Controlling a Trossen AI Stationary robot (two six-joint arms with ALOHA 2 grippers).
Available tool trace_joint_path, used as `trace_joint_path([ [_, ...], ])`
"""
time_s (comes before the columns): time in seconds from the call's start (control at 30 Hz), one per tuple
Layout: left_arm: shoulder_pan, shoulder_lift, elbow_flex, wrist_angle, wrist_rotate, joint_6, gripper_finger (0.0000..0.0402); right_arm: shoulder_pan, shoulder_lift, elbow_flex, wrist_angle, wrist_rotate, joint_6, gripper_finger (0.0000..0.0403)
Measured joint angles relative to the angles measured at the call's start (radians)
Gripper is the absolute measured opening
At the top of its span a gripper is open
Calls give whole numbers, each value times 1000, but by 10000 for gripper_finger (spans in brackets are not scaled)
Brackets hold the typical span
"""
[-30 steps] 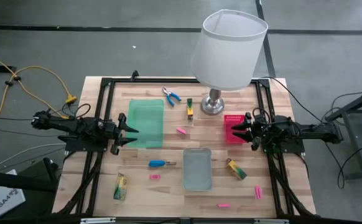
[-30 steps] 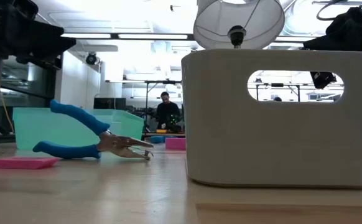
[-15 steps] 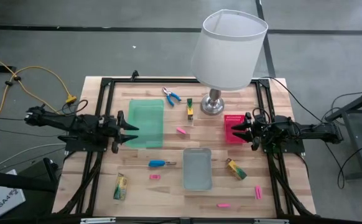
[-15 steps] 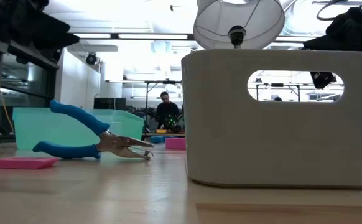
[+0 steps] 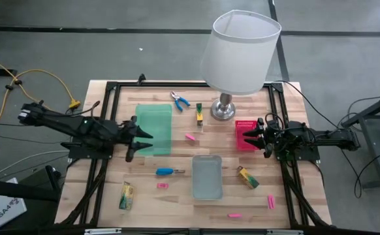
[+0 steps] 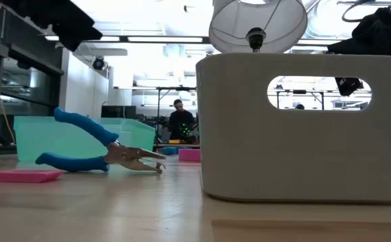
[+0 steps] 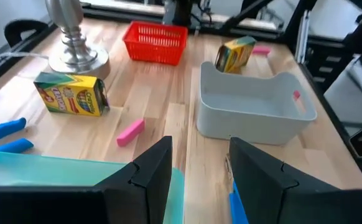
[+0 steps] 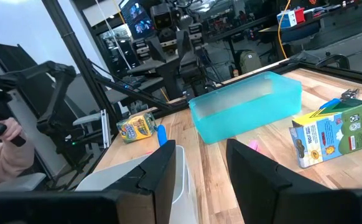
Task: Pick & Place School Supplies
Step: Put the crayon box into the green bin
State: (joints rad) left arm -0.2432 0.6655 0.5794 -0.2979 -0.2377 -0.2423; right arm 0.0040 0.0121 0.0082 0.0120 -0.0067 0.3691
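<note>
The supplies lie scattered on the wooden table: blue-handled pliers [image 5: 180,100], a blue-handled screwdriver [image 5: 169,172], pink bars [image 5: 190,137] [image 5: 162,186] and yellow-and-green crayon boxes [image 5: 199,113] [image 5: 126,194] [image 5: 247,177]. My left gripper [image 5: 139,137] hangs open above the left edge of the green tray [image 5: 154,129], nothing between its fingers [image 7: 150,177]. At the table's right side my right gripper [image 5: 252,138] stands open and empty over the red basket [image 5: 245,134].
A big white-shaded lamp [image 5: 239,52] stands at the far middle. The grey tray [image 5: 207,176] sits near the middle front. Two more pink bars [image 5: 234,215] [image 5: 271,202] lie near the front right. A person sits in the room beyond [image 6: 179,121].
My left arm has risen, and its gripper has tipped downward and crept a little toward the table's right, over the green tray's edge. Its fingers have stayed open.
</note>
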Motion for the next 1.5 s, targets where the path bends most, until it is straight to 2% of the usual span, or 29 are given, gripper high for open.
trace_joint_path([
  [0.27, 15, 174, 141, -131, 17, 10, 156, 0, 0, 0, 0, 0, 0, 134],
  [0.47, 76, 288, 187, -142, 123, 124, 156, 0, 0, 0, 0, 0, 0, 134],
  [0.63, 160, 352, 216, -142, 197, 133, 156, 0, 0, 0, 0, 0, 0, 134],
  [0.77, 206, 377, 239, -167, 222, 80, 156, 0, 0, 0, 0, 0, 0, 134],
  [0.93, 200, 390, 295, -289, 223, 11, 156, 0, 0, 0, 0, 0, 0, 134],
  [1.03, 164, 394, 346, -374, 192, -42, 156, 0, 0, 0, 0, 0, 0, 134],
  [1.27, 33, 394, 447, -555, 42, -236, 156, 0, 0, 0, 0, 0, 0, 134],
  [1.5, -46, 393, 479, -668, 21, -470, 156, 0, 0, 0, 0, 0, 0, 134],
])
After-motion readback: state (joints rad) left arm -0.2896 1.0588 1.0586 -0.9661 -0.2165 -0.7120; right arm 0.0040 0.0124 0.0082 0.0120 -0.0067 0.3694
